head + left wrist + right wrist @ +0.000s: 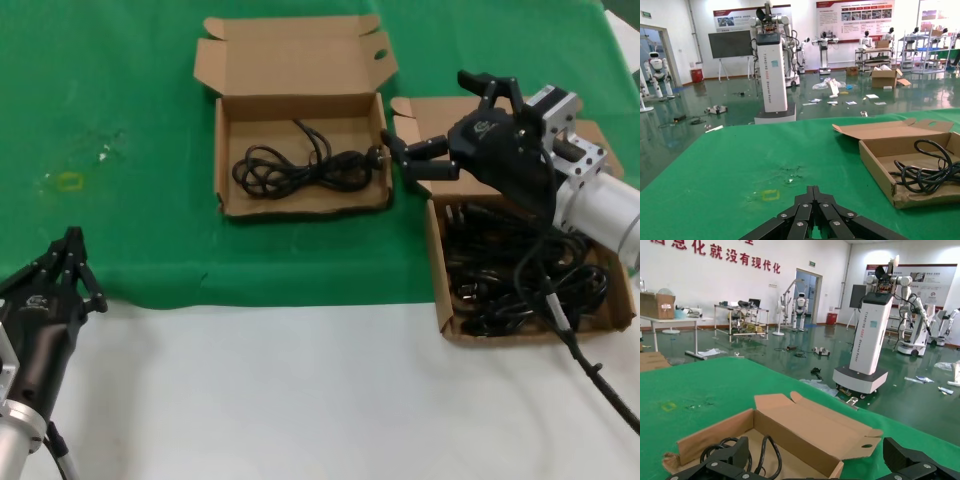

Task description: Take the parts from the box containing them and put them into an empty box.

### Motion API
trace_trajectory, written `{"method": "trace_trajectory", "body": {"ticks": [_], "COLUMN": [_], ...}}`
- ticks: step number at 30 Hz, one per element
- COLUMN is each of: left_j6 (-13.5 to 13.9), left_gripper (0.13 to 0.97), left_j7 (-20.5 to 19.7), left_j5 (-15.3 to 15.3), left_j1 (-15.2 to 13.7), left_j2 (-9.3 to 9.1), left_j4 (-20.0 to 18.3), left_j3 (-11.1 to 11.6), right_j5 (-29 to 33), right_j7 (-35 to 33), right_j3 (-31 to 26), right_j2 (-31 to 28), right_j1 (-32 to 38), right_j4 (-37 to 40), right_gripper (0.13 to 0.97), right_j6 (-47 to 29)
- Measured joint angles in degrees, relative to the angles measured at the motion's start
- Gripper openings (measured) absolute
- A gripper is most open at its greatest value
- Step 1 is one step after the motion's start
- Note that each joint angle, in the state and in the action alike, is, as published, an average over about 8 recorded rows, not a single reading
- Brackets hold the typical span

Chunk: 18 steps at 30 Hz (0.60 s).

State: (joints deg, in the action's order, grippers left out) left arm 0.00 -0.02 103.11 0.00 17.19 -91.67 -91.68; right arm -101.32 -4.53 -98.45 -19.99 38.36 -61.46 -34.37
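Head view shows the left end effector [70,262] nearest, low over the white desk [300,390] edge, its fingers pressed together and holding nothing. Farther back on the right, the right end effector [445,125] hangs spread wide and empty above the rear left corner of the full box [440,300], with the tangled cords [520,270] just below and in front of it. Beyond, left of it, the second box [225,150] on the green cloth [120,120] holds one coiled cord [300,165].
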Motion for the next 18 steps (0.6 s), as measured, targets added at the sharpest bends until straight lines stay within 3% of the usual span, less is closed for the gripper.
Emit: {"method": "trace_trajectory", "body": {"ticks": [11, 18], "left_j6": [0.0, 0.0], "left_gripper": [0.204, 0.233], "left_j7": [0.0, 0.0], "left_j5": [0.0, 0.0], "left_j1": [0.0, 0.0], "left_j2": [0.00, 0.00], "left_j4": [0.0, 0.0], "left_j3": [0.0, 0.0], "right_j5": [-0.1, -0.3], "right_j7": [0.3, 0.6], "right_j3": [0.4, 1.0], "right_j2": [0.2, 0.4], "right_j1": [-2.2, -5.5], "right_j4": [-1.7, -4.3], "right_gripper": [0.965, 0.965], "right_j6": [1.9, 4.9]}}
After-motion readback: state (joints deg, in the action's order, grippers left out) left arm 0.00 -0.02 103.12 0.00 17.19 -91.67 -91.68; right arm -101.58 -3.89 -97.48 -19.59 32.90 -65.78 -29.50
